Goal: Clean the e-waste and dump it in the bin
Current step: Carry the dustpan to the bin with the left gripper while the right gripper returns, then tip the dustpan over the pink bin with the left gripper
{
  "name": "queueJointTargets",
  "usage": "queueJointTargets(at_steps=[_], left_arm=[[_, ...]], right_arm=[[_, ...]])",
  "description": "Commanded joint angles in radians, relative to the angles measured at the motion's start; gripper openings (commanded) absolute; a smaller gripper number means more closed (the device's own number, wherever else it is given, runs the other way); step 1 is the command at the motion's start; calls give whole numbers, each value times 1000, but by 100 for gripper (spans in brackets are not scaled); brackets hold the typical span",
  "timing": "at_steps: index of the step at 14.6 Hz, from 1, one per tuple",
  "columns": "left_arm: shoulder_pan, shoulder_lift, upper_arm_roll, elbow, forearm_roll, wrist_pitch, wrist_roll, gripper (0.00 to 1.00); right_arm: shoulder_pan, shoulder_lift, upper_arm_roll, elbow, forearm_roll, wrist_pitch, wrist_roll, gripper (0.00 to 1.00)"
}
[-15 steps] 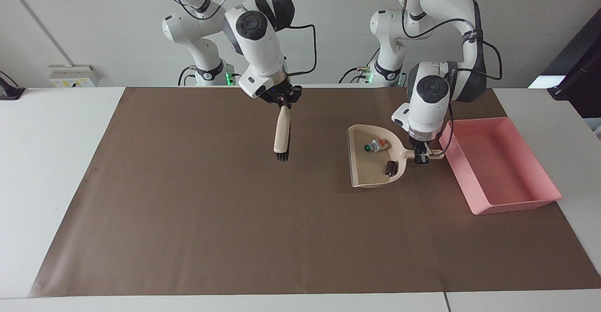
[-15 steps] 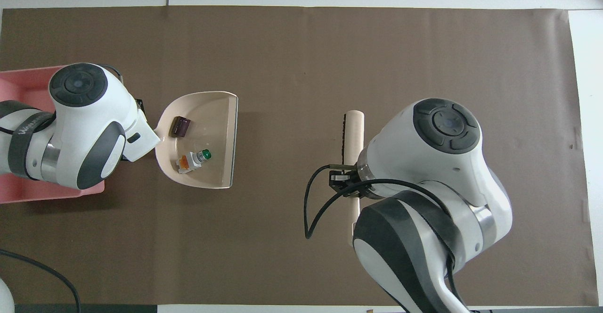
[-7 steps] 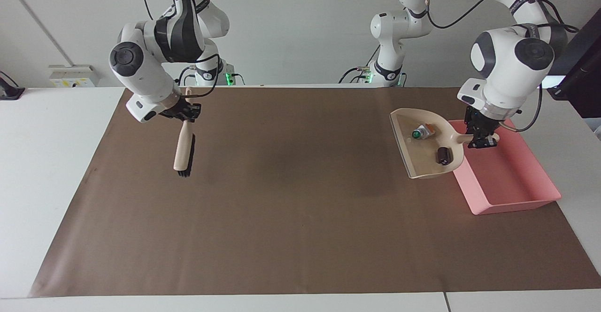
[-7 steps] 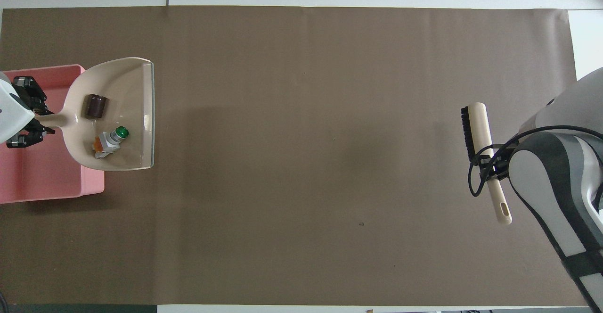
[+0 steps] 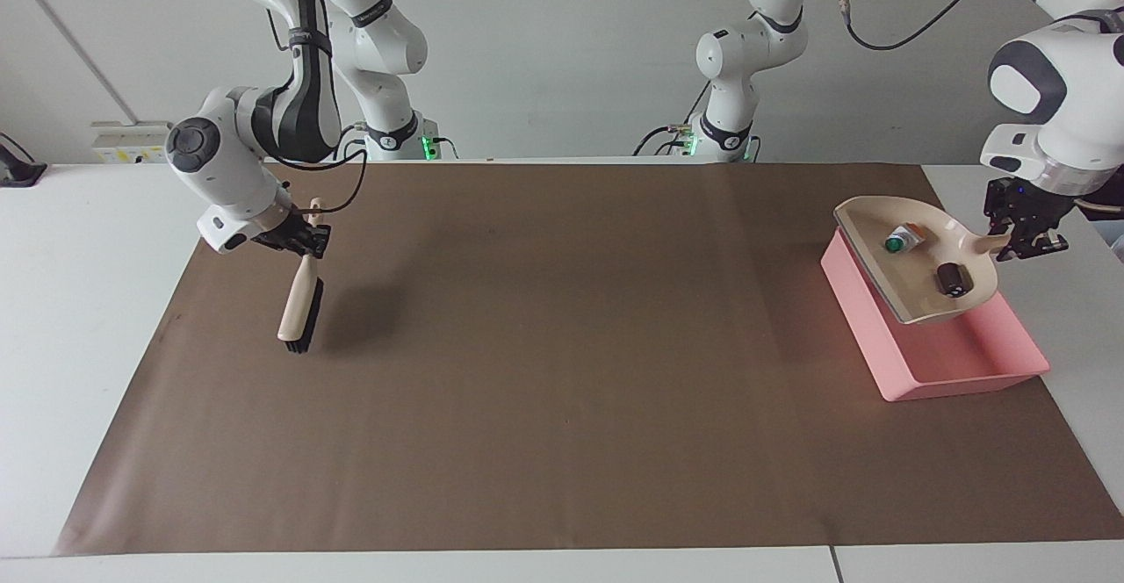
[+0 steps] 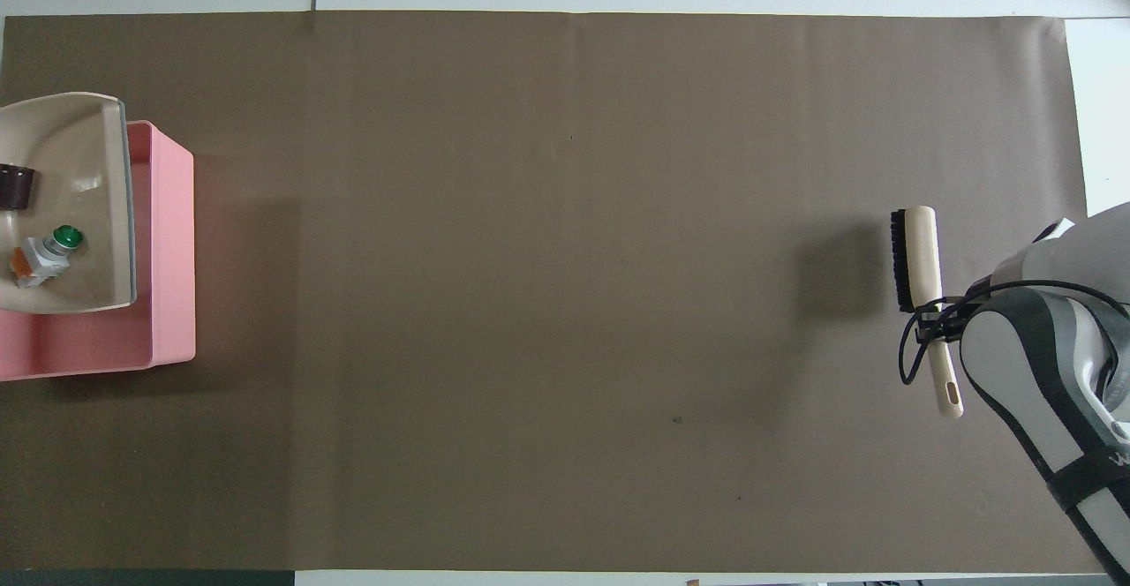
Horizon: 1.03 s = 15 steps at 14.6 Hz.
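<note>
E-waste (image 5: 922, 255) may spill past the bin (image 5: 953, 356) at the table's end if the left tool (image 5: 1023, 236), clamping the dustpan (image 5: 865, 219), tips crookedly.

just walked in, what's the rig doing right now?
Sweeping job, at the dump step. The left gripper holds the dustpan by its handle, raised over the pink bin. Both bits of e-waste, the white piece and the dark piece, are in the pan, not yet tipped out. The right gripper holds the brush over the brown mat at the right arm's end of the table.
</note>
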Motion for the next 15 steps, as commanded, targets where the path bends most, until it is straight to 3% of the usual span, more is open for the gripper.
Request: queueJointTargets(at_steps=[1,3,6,10,13,15], left_arm=[[27,28,0,29,119,94,5,0],[29,42,0,4,207,150,-26,0],[6,39,-1,-45,445,154,-159,0],[-29,13,0,-114,637,157,-264,0],[-65,-27,0,-190,773,130,-392,0],[-75,-33,-1,-197,845,92,-431,0]], right_arm=[[-27,-40,17,-62,-16,72,-56,0],[-28,-42,17,-77,-16,99,-76,0],[-36,-49,17,-99,-16,125,-92,0],[-37,-58,17,-125,-16,152,-124,4],[-37,-58,17,-131,-16,152,-142,15],[-37,-58,17,-131,-16,149,-142,32]])
